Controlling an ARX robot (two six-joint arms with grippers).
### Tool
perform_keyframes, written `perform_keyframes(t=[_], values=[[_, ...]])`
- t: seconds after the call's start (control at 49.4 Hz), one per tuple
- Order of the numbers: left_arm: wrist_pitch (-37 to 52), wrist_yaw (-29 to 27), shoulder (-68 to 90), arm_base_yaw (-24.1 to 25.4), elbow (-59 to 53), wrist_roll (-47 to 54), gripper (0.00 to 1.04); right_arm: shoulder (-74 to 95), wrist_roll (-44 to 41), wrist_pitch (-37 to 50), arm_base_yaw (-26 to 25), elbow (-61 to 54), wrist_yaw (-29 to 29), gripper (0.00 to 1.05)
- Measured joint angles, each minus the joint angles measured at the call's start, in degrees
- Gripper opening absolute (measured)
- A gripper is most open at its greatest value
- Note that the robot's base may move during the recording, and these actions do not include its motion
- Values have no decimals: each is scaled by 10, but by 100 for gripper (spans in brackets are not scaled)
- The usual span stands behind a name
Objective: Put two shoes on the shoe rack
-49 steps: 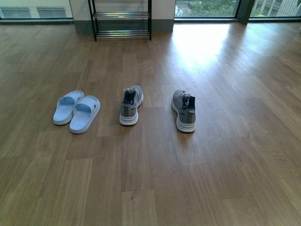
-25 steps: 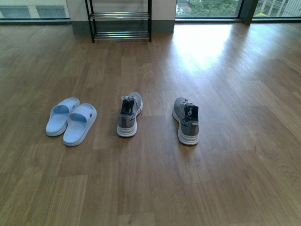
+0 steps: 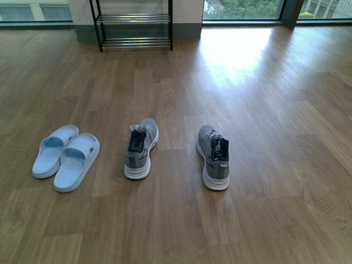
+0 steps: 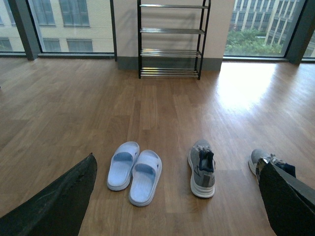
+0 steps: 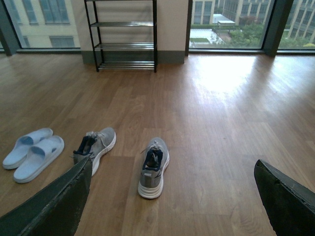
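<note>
left tool (image 4: 176, 164) and right tool (image 5: 172, 162) are hanging spread, empty. left shoe (image 3: 139, 148) and right shoe (image 3: 214, 157) are sitting heels toward the robot, likely easing a grasp, with the rack (image 3: 132, 27) well beyond.

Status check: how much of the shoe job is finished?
Done: nothing; no shoe shows on the shoe rack. In hand: nothing; the left gripper and right gripper are open and empty. Left: the left sneaker and right sneaker both sit on the floor, short of the rack.

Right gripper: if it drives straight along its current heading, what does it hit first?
Probably the right-hand grey sneaker, which lies between the fingers of the open right gripper; nothing shows before it. Depth is unclear, so it could be bare floor instead.
</note>
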Motion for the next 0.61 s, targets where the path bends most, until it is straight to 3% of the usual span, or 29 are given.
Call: perform_keyframes(t=[0.608], values=[[0, 0, 0, 0, 0, 0, 95, 0, 0, 0, 0, 0, 0, 95]])
